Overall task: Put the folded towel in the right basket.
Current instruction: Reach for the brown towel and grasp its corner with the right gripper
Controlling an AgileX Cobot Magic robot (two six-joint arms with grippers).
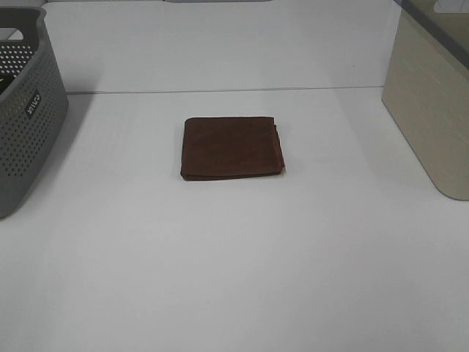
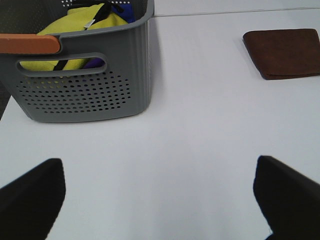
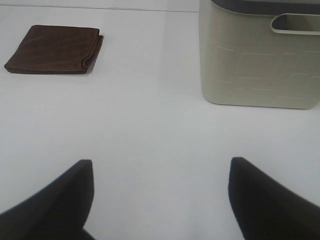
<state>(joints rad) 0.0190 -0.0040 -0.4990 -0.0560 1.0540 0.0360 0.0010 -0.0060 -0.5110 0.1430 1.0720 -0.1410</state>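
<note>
The folded brown towel (image 1: 231, 148) lies flat in the middle of the white table. It also shows in the left wrist view (image 2: 283, 52) and in the right wrist view (image 3: 54, 49). The beige right basket (image 1: 432, 103) stands at the right edge, and the right wrist view shows its wall (image 3: 257, 62). Neither arm shows in the exterior high view. My left gripper (image 2: 160, 200) is open and empty, well short of the towel. My right gripper (image 3: 161, 200) is open and empty, with the towel and the beige basket ahead of it.
A grey perforated basket (image 1: 26, 110) stands at the left edge. In the left wrist view it (image 2: 85, 85) holds yellow and blue cloth (image 2: 80, 25). The white table (image 1: 234, 264) runs to the front of the view.
</note>
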